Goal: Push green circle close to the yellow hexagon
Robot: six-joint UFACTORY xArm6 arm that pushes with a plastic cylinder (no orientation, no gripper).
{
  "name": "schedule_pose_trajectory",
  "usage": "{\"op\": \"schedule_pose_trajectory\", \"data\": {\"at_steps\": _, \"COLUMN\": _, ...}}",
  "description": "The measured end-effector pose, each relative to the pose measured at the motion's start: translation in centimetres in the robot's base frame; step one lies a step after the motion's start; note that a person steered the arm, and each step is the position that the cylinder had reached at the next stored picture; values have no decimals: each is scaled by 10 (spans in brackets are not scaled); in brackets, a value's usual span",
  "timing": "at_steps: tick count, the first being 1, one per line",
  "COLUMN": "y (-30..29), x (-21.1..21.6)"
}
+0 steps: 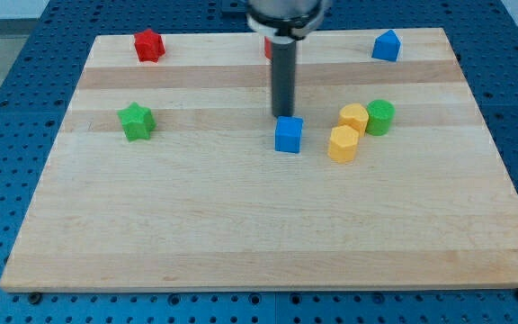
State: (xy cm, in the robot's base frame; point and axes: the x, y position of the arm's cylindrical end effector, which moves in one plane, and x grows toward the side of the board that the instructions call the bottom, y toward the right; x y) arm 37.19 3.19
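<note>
The light is bright and even, coming from above. The wooden board (259,225) looks pale and a little shiny, with no strong glare. Soft, small shadows sit under the blocks and right beside my tip (282,118). The picture is a bit fuzzy. The board's edges look straight.

Tabletop (241,225): pale wood, planks joined side by side, visible grain, smooth satin finish, faint sheen. Base under it (7,108): blue perforated sheet, regular holes, matt. Rod (283,85): dark, smooth, metal-like, soft vertical highlight; my tip (283,119) matt dark. Blocks look like solid-colour plastic, smooth, slightly glossy on top faces: green circle (380,116), yellow hexagon (343,143), second yellow block (354,117), blue cube (288,135), green star (137,121), red star (149,45), blue block (386,45).
</note>
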Motion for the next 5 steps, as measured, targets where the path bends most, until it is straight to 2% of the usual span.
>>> {"op": "schedule_pose_trajectory", "data": {"at_steps": 1, "y": 40, "x": -13}}
{"op": "schedule_pose_trajectory", "data": {"at_steps": 3, "y": 120, "x": -13}}
{"op": "schedule_pose_trajectory", "data": {"at_steps": 4, "y": 132, "x": -11}}
{"op": "schedule_pose_trajectory", "data": {"at_steps": 5, "y": 132, "x": 10}}
